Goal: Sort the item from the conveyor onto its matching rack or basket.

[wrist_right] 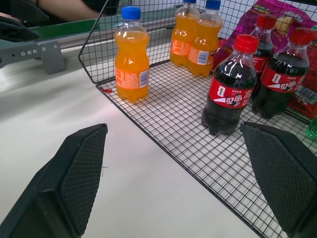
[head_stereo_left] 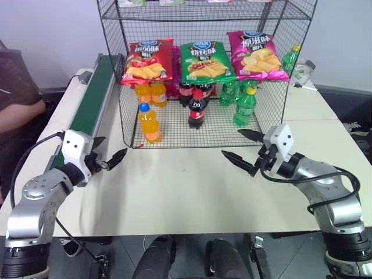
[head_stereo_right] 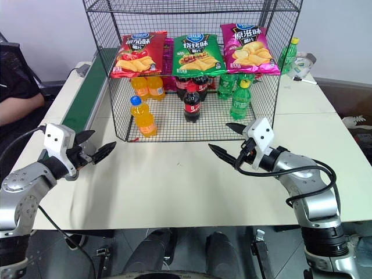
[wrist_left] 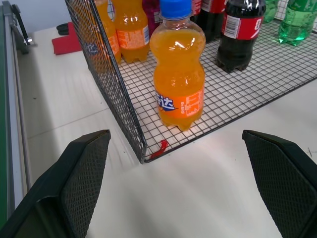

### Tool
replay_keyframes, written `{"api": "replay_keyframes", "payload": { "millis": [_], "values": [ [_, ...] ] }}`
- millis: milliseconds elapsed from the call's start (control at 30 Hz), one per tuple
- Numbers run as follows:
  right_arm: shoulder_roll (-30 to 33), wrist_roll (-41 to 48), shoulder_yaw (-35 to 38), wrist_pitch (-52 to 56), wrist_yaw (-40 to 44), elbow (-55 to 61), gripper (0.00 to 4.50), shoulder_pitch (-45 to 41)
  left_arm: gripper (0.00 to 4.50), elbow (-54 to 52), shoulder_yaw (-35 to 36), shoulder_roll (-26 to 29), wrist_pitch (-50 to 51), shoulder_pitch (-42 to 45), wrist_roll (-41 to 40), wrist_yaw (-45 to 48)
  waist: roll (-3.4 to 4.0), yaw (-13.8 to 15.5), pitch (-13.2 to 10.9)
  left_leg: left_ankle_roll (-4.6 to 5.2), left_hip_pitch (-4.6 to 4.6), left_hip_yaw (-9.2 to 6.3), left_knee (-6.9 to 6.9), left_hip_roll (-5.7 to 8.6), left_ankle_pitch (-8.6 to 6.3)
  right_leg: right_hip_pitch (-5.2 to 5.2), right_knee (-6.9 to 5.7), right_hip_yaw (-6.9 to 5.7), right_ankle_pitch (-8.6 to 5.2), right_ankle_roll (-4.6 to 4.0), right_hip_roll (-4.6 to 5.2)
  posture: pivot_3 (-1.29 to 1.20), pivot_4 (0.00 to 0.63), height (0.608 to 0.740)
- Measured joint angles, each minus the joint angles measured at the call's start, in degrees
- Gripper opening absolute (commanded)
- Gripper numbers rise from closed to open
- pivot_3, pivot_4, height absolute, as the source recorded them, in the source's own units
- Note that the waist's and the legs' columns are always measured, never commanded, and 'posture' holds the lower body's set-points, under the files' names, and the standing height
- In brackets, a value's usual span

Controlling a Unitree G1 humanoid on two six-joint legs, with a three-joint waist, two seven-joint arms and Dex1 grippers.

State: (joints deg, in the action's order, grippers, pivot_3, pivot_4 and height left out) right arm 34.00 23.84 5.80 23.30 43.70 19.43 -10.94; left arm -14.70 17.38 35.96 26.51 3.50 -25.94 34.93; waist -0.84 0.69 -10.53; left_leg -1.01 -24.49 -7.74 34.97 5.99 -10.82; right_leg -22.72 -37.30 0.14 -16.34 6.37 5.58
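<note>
So the orange soda bottle [head_stereo_left: 150, 122] is standing upright on the bottom shelf of the wire rack [head_stereo_left: 273, 35], right at its front-left corner, around 11 o'clock on the table [head_stereo_left: 180, 197]. A cola bottle [head_stereo_left: 197, 109] stands to its right, two more orange bottles [head_stereo_left: 150, 93] behind it. Left gripper [head_stereo_left: 107, 156] and right gripper [head_stereo_left: 241, 148] both hover over the table, jaws wide apart, holding nothing. Conveyor [head_stereo_left: 93, 96] runs along the left at 10 o'clock.

pale wall [head_stereo_left: 52, 35], cream table [head_stereo_left: 174, 197], dark floor [head_stereo_left: 354, 110]

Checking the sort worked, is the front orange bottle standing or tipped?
Upright: the orange bottle stands cap up on the rack floor.
</note>
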Motion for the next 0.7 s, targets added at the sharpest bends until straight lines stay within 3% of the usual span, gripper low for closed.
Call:
{"api": "replay_keyframes", "payload": {
  "millis": [700],
  "values": [
    [-0.36, -0.03, -1.01, -0.03, -0.01, 0.0, 4.5, 0.01, 4.47, 0.09, 0.1, 0.01, -0.56, 0.51, 0.1, -0.22, 0.0, 0.0, 0.0, 0.0, 0.0, 0.0, -0.02, 0.0, 0.0, -0.01, 0.02, 0.0, 0.0, 0.0, 0.0, 0.0, 0.15, 0.74]
  ]
}}
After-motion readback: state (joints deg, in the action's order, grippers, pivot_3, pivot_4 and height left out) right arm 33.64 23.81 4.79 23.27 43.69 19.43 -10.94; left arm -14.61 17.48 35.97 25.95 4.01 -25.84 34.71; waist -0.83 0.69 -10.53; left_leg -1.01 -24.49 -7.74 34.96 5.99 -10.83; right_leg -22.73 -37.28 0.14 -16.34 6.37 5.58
